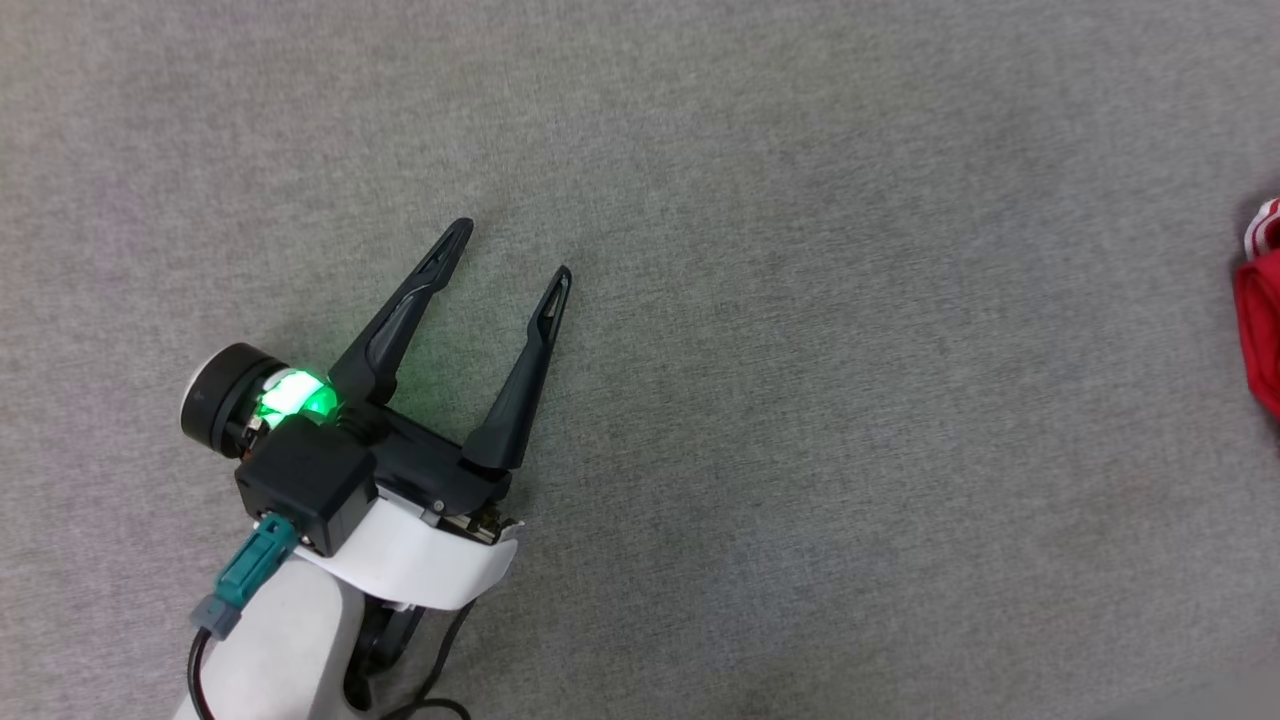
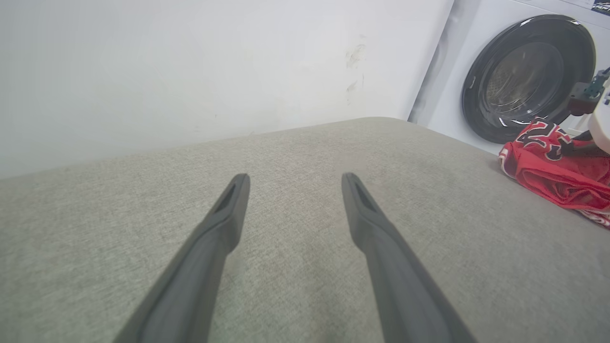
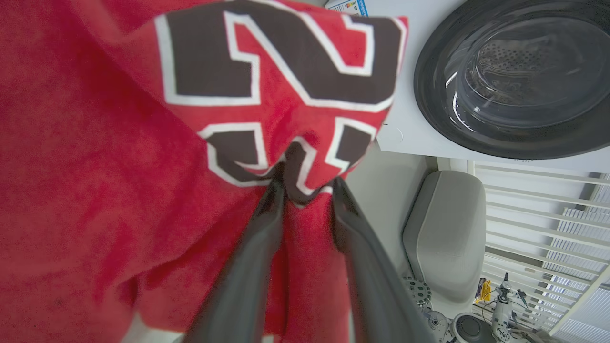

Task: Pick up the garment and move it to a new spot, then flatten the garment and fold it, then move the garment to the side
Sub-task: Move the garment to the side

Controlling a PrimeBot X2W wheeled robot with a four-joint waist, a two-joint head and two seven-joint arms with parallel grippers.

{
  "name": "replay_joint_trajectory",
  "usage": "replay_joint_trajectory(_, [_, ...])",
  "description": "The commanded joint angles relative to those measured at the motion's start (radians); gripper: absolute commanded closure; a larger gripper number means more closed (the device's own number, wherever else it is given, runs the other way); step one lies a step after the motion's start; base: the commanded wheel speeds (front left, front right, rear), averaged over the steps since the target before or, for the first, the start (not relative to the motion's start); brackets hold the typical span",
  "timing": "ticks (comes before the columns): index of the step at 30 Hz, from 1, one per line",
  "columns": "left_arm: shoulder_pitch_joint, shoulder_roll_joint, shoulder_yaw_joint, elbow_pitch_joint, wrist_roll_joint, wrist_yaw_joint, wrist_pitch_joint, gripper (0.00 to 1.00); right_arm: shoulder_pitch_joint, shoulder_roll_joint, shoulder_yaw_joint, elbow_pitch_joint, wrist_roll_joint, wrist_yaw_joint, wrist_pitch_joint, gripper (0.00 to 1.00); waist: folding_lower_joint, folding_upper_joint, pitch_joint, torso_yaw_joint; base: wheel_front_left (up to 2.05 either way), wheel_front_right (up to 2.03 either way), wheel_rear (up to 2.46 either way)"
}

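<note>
I judge this to be the last step, the move to the side. My right gripper [image 3: 307, 183] has its two dark fingers nearly closed, pinching a fold of the red jersey T-shirt [image 3: 95, 166] right at the black, white-outlined number print. The shirt sits bunched at the far right edge of the head view, on the grey fabric-covered desk [image 1: 800, 400]. My left gripper [image 1: 512, 252] hangs at the lower left of that view, fingers spread wide and holding nothing.

Next, I think, my right gripper opens further and draws away empty, leaving the shirt at the right side.

In the upper right of the right wrist view is a white washing machine [image 3: 514, 81]. Through its dark round door I make out only bare perforated drum.
</note>
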Motion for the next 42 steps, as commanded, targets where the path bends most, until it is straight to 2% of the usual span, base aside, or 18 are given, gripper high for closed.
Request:
replay_joint_trajectory(1, [-0.005,-0.006,0.001,0.006,-0.004,-0.001,-0.002,0.00,-0.019,0.021,-0.010,0.002,-0.014,-0.001,0.000,0.00,-0.0002,-0.0001,-0.023,-0.001,0.00,0.00,0.00])
replay_joint_trajectory(6, [0.029,-0.030,0.027,0.018,-0.014,-0.001,-0.002,0.00,-0.043,0.080,-0.003,-0.062,-0.030,-0.001,0.024,0.00,-0.0002,-0.0001,-0.104,0.000,0.00,0.00,0.00])
replay_joint_trajectory(15, [0.135,-0.081,0.121,0.049,-0.029,-0.001,-0.002,0.00,-0.005,0.203,0.046,-0.291,0.072,-0.001,0.005,0.00,-0.0002,-0.0001,-0.317,0.040,0.00,0.00,0.00])
replay_joint_trajectory(23, [0.231,-0.144,0.249,0.064,-0.014,0.002,-0.002,0.00,0.172,0.367,-0.023,-0.529,0.200,-0.001,-0.111,0.00,-0.0002,-0.0001,-0.456,0.118,0.00,0.00,0.00])
replay_joint_trajectory(29, [0.280,-0.178,0.308,0.061,-0.016,0.001,-0.002,0.00,0.329,0.497,-0.052,-0.665,0.237,-0.001,-0.254,0.00,-0.0002,-0.0001,-0.512,0.172,0.00,0.00,0.00])
replay_joint_trajectory(36, [0.330,-0.200,0.316,0.117,-0.034,-0.001,-0.002,0.00,0.490,0.605,-0.029,-0.686,0.288,-0.001,-0.385,0.00,-0.0002,-0.0001,-0.558,0.222,0.00,0.00,0.00])
replay_joint_trajectory(42, [0.365,-0.189,0.297,0.169,-0.041,-0.001,-0.002,0.00,0.568,0.617,0.033,-0.624,0.323,-0.001,-0.472,0.00,-0.0002,-0.0001,-0.588,0.234,0.00,0.00,0.00])
